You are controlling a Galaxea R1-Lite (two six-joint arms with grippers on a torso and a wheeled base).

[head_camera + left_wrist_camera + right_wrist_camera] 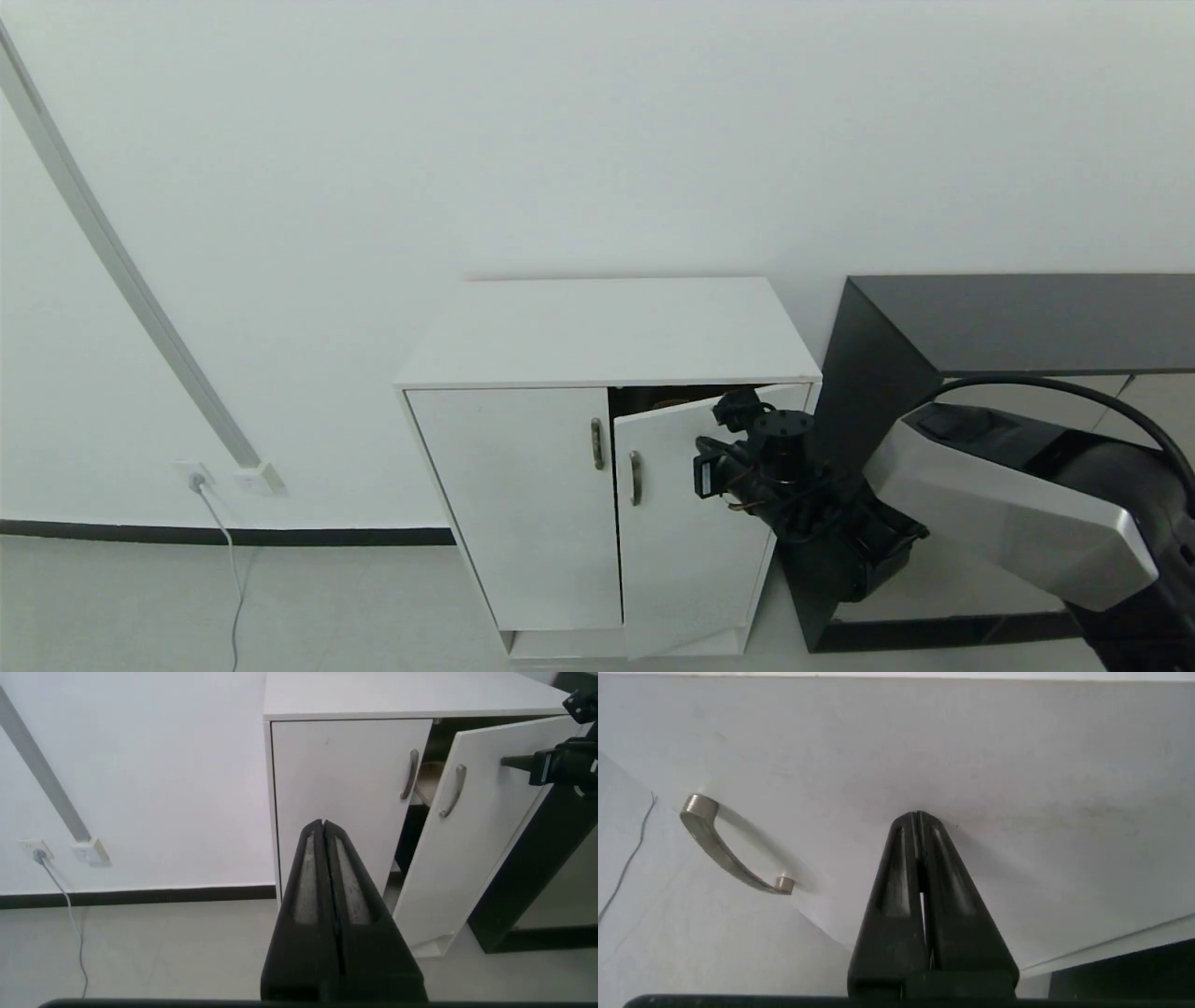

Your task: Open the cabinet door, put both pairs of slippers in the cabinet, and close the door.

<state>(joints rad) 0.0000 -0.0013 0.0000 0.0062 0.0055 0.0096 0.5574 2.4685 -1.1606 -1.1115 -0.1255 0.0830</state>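
cabinet (607,331): white, stands on the floor against the wall.
left door (513,504): shut.
right door (686,560): open a little, with a dark gap along its top edge.
right hand (918,821): fingers pressed together, holding nothing. The tips are right at the front of the right door, off to the side of its metal handle (738,849).
left hand (322,826): fingers pressed together, holding nothing. It is well back from the cabinet and points at it.
black unit (934,327): just beside the cabinet.
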